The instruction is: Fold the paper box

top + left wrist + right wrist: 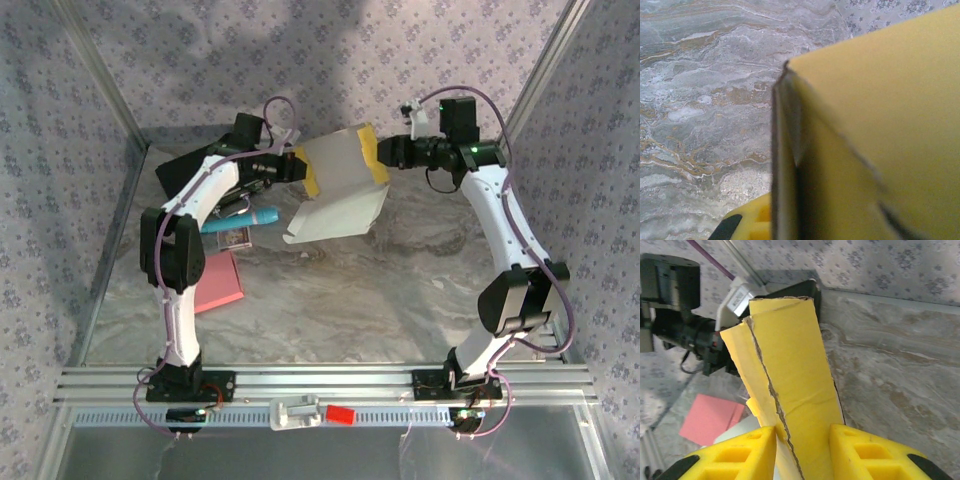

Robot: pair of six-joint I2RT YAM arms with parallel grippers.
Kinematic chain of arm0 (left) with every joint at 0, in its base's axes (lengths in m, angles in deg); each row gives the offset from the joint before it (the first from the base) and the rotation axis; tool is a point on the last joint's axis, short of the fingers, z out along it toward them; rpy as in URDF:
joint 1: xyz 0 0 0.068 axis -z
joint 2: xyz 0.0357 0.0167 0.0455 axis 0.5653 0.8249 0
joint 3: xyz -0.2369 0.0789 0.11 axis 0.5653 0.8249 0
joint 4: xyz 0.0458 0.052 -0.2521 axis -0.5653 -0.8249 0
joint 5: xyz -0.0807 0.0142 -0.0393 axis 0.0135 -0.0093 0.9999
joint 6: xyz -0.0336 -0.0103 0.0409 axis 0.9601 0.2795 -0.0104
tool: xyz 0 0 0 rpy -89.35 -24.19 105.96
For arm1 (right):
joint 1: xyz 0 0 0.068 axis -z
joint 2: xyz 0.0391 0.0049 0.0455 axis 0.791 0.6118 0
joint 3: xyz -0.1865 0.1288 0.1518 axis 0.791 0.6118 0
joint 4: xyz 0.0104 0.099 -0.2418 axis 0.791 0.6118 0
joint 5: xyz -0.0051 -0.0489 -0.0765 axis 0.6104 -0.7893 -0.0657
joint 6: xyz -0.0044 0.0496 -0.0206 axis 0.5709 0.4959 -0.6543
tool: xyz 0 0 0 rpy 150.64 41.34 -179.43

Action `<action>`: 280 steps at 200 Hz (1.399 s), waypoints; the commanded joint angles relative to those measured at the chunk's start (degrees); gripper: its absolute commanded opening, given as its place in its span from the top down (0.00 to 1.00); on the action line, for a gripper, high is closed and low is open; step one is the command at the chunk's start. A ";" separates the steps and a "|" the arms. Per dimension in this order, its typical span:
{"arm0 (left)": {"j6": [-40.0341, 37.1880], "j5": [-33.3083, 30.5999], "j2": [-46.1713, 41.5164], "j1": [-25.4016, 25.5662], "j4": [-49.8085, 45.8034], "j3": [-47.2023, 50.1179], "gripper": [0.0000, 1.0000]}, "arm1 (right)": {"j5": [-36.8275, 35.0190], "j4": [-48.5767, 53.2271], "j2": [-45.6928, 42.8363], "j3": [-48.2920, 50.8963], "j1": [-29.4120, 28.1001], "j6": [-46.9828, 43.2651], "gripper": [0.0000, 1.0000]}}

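Above the bench [400, 290], left claw [300, 167] is clamping the paper box [340, 172] and right claw is part open at its edge; pulling risks tearing its flaps.

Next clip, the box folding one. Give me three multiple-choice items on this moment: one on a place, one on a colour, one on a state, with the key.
1. Where does the pink pad lie?
A. on the table, beside the left arm
B. at the far right corner
C. propped against the back wall

2. What colour is the flap between the right gripper's jaws?
A. teal
B. yellow
C. pink

3. How is the paper box handled?
A. lying untouched
B. gripped by one gripper alone
C. gripped by both grippers, one at each side

Key:
1 A, since the top view shows the pad flat by that arm.
2 B, since the right wrist view shows yellow card between the jaws.
3 B, since the left gripper grips the box's left edge and the right gripper is still part open at its right edge.
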 commanded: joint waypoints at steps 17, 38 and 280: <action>-1.60 0.52 -1.73 0.99 -1.27 -2.20 1.00 | -13.18 3.21 -0.04 -2.52 -3.66 -5.52 0.66; -1.60 0.08 -2.08 1.32 -1.50 -2.18 1.00 | -18.34 3.63 0.34 -3.19 -5.22 -6.32 0.65; -0.96 -6.58 -4.24 2.92 -4.34 -1.66 1.00 | -18.97 10.76 4.89 -10.25 -7.90 -4.38 0.56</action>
